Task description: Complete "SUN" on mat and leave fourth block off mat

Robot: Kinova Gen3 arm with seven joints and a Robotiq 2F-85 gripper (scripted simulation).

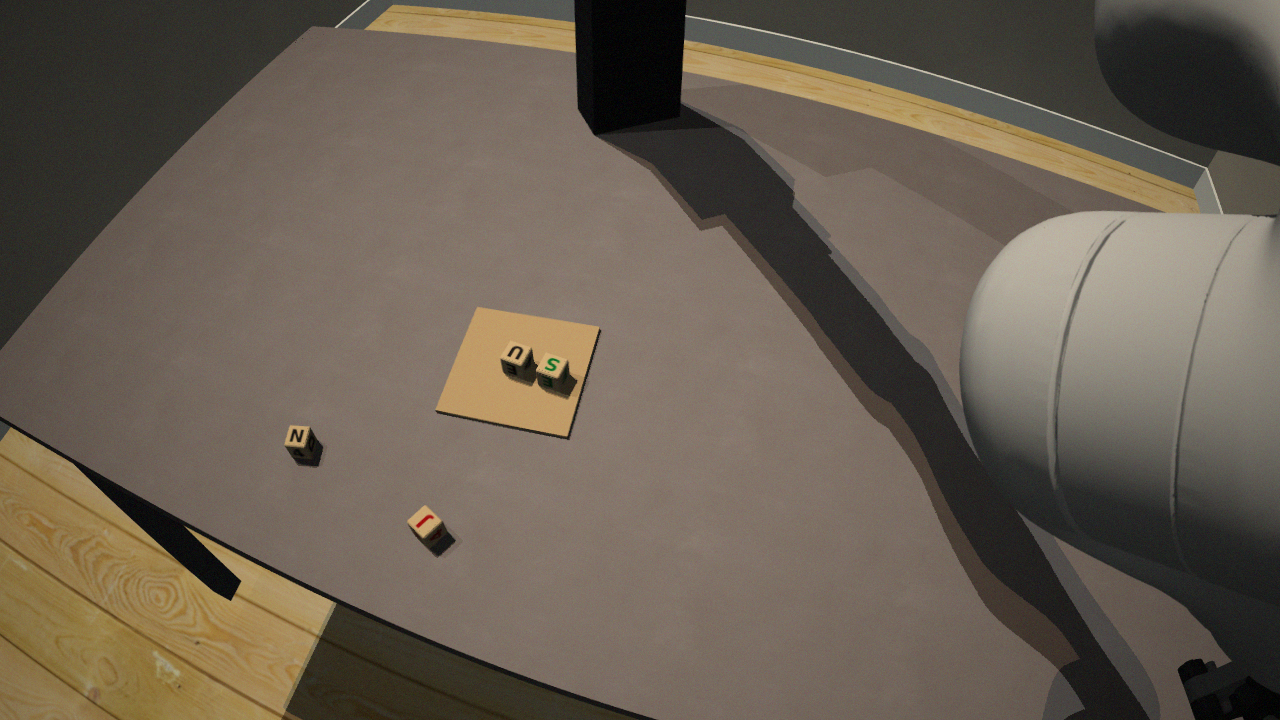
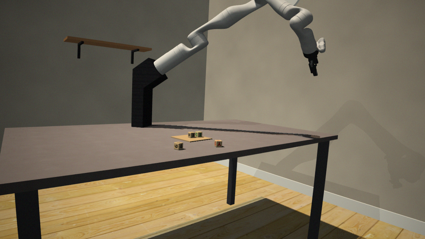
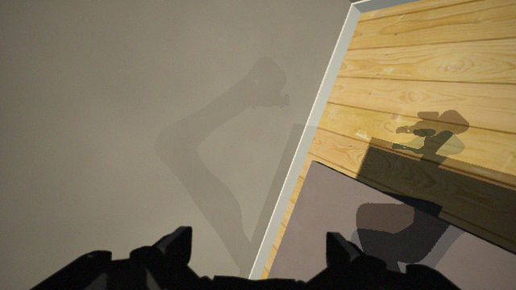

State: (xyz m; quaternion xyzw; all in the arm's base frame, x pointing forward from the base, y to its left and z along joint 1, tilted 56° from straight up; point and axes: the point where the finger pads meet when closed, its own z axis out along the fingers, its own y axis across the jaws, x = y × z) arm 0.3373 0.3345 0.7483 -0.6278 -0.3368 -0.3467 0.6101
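Observation:
The tan mat (image 1: 483, 394) (image 2: 181, 137) lies flat on the table. On it the U block (image 1: 516, 354) (image 2: 191, 134) and the green S block (image 1: 552, 365) (image 2: 198, 134) stand close side by side, S nearer the mat's right edge in the top view. The U looks upside down there, so upright from the base. The N block (image 1: 298, 440) (image 2: 178, 145) lies off the mat on the table, N on top. A block with red letters (image 1: 426, 521) (image 2: 218, 143) also lies off the mat. My gripper (image 2: 313, 74) (image 3: 258, 244) is open and empty, high beyond the table's right side in the exterior view.
The black pedestal (image 1: 629, 71) (image 2: 141, 101) stands on the table (image 1: 223, 223) (image 2: 74, 148) behind the mat. A wall shelf (image 2: 107, 43) hangs left of the arm. The arm's shadow crosses the table. The wall and floor fill most of the wrist view.

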